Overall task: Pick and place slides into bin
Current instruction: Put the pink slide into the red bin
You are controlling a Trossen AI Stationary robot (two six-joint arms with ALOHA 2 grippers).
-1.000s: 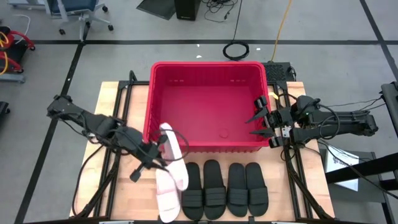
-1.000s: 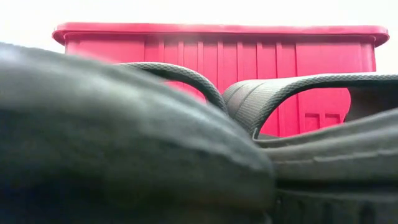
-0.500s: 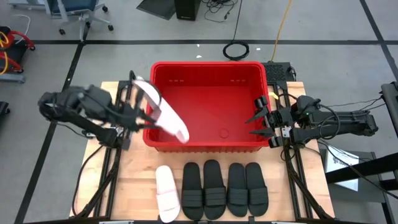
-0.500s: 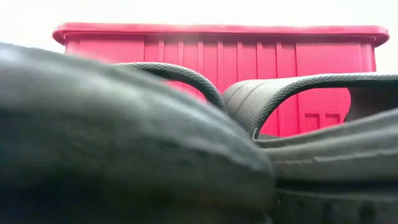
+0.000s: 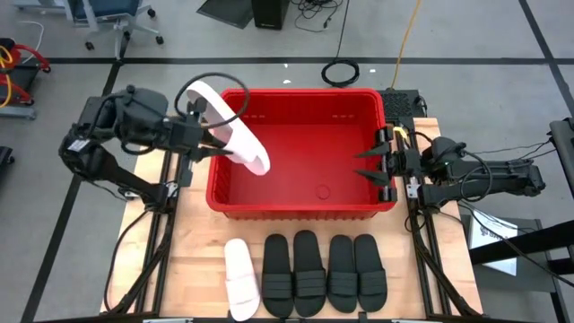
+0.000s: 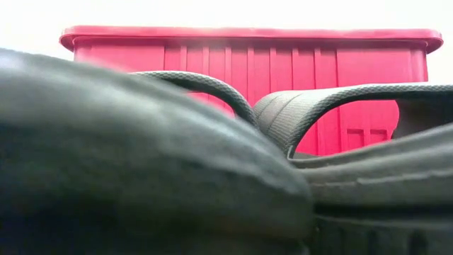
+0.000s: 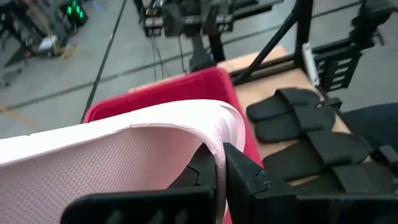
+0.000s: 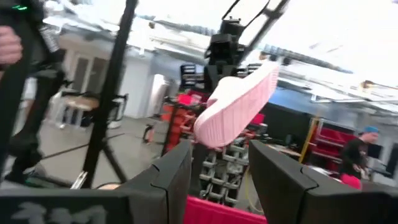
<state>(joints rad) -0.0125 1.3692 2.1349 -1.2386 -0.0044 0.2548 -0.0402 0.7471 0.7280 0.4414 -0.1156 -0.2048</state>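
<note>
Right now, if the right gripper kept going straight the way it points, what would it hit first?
Probably the white slide held by the left gripper; the right gripper points across the empty bin toward it, though height is uncertain.

L gripper (image 5: 215,144) clamped on white slide (image 5: 235,135), held tilted over far-left corner of red bin (image 5: 300,208). R gripper (image 5: 381,154), fingers spread, over bin's right rim. Near bin on table (image 5: 193,260): white slide on table (image 5: 239,277), then four black slides (image 5: 323,271) in a row to its right.
</note>
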